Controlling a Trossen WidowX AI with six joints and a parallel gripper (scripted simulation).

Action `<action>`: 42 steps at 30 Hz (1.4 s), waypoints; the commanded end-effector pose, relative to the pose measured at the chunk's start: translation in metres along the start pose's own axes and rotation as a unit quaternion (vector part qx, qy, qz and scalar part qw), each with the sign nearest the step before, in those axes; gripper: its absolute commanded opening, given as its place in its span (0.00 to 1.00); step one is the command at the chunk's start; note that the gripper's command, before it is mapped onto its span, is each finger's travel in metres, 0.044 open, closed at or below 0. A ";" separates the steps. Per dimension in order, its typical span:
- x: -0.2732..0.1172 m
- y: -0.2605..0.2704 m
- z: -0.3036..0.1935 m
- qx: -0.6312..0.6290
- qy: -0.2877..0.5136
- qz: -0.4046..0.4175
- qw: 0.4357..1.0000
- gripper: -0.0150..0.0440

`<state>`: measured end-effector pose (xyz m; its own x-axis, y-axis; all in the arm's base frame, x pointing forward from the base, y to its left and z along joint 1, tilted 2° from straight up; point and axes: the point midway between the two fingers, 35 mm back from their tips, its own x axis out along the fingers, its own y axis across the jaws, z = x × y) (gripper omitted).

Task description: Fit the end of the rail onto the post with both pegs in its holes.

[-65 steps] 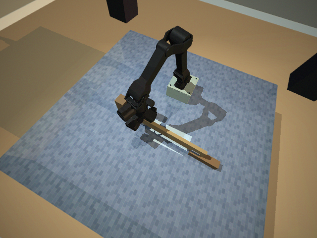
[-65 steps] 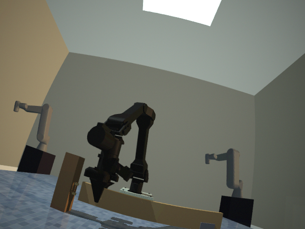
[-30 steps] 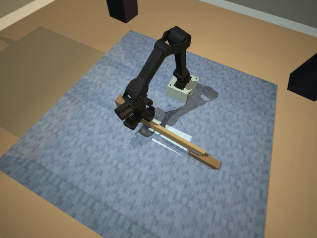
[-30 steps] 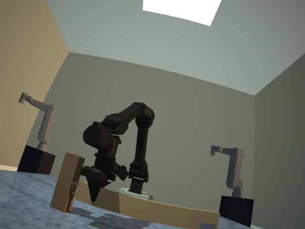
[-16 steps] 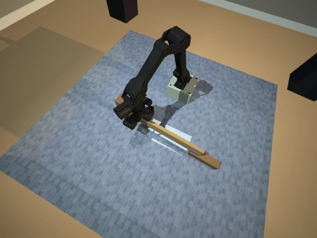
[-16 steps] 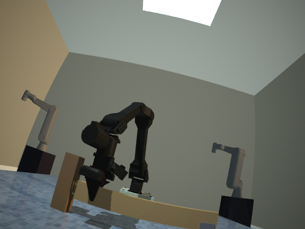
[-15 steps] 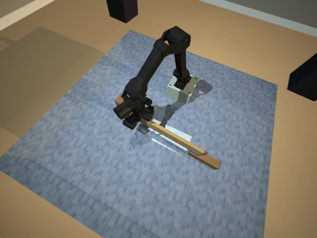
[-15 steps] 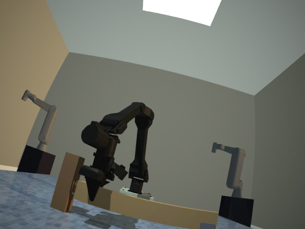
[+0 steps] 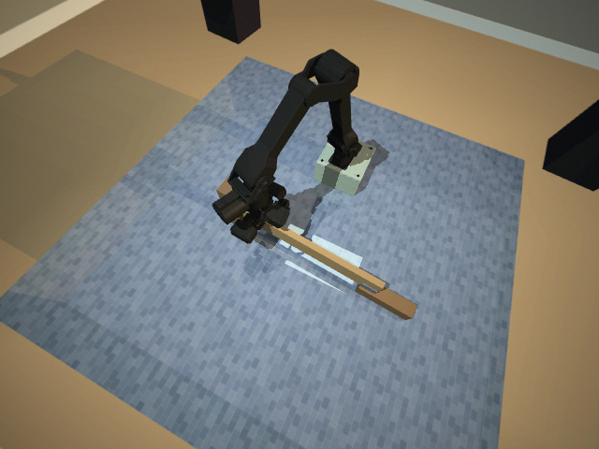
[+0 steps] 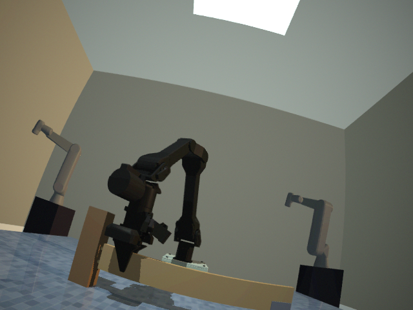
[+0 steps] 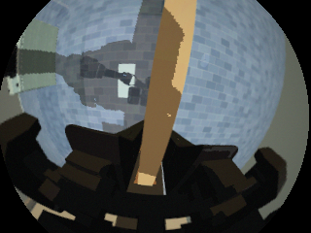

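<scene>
The long light wooden rail [image 9: 328,253] [image 10: 213,280] [image 11: 167,73] is raised off the table at its near end. My gripper [image 9: 261,225] [image 10: 131,258] [image 11: 153,124] is shut on it close to that end, one finger on each side. The upright post [image 9: 224,188] [image 10: 88,247] stands just beyond the near end. In the exterior view the rail's end is right at the post's peg side; the pegs are not clearly visible, and I cannot tell if any gap remains. The far end lies over the inner part of the low footboard block [image 9: 399,305]; bracket contact is unclear.
The arm's pale base block [image 9: 338,181] [image 10: 197,265] [image 11: 39,60] stands to one side of the rail. Dark pedestals [image 9: 234,21] [image 10: 50,216] stand farther off, beyond the blue patterned mat [image 9: 270,362].
</scene>
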<state>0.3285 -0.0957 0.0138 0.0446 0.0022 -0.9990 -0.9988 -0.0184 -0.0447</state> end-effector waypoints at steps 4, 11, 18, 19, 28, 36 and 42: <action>-0.002 -0.002 -0.004 -0.001 0.001 -0.003 1.000 0.25; -0.002 -0.002 -0.006 -0.001 0.001 -0.003 1.000 0.25; -0.003 -0.002 -0.008 -0.001 0.001 -0.003 1.000 0.25; -0.003 -0.002 -0.008 -0.001 0.001 -0.003 1.000 0.25; -0.001 0.000 -0.007 0.000 0.001 0.000 1.000 0.57; -0.001 0.000 -0.007 0.000 0.001 0.000 1.000 0.92; -0.001 0.000 -0.007 0.000 0.001 0.000 1.000 1.00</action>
<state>0.3284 -0.1023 0.0144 0.0439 0.0014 -0.9990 -0.9989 -0.0186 -0.0439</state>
